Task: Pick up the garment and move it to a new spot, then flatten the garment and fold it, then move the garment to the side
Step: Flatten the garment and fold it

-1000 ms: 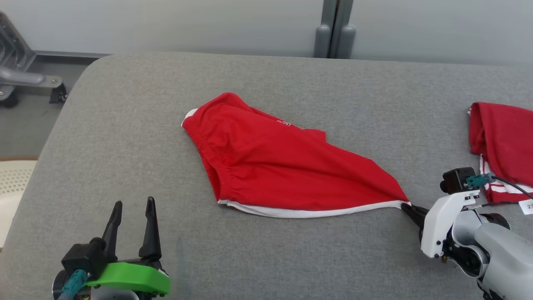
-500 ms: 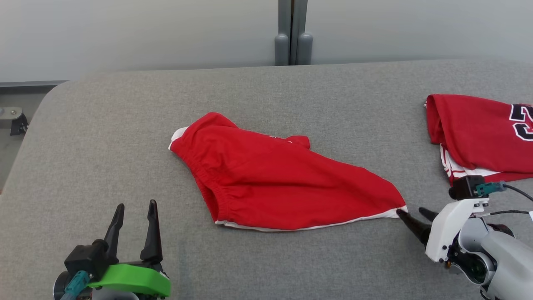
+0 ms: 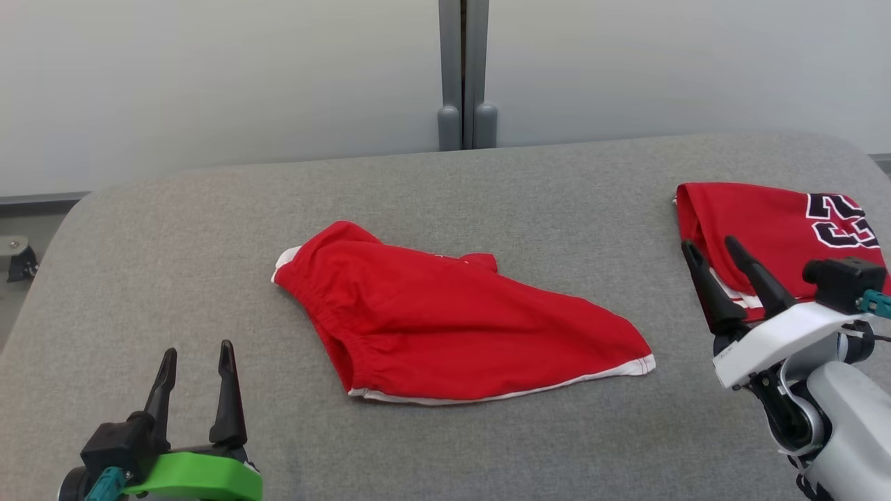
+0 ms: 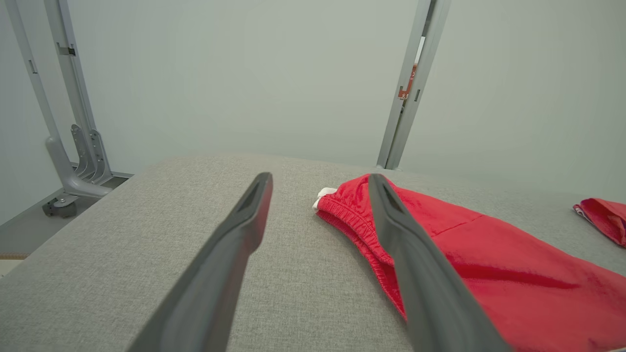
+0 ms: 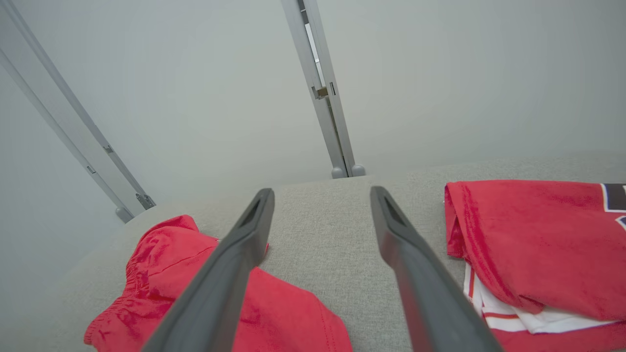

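A pale wall (image 3: 209, 83) with a grey post (image 3: 463, 69) backs the broad grey padded surface (image 3: 174, 229). The red shorts (image 3: 445, 327) lie on it rumpled and skewed, ahead and to the right of the left pincer (image 3: 197, 348) and off to the left of the right pincer (image 3: 708, 242). A folded red jersey (image 3: 759, 216) lies just ahead and right of the right pincer. Both pincers are released, holding nothing, clear of the cloth. Flattening seems the step in hand. It calls for each pincer to take an edge, waistband and hem corner, and draw the shorts taut.
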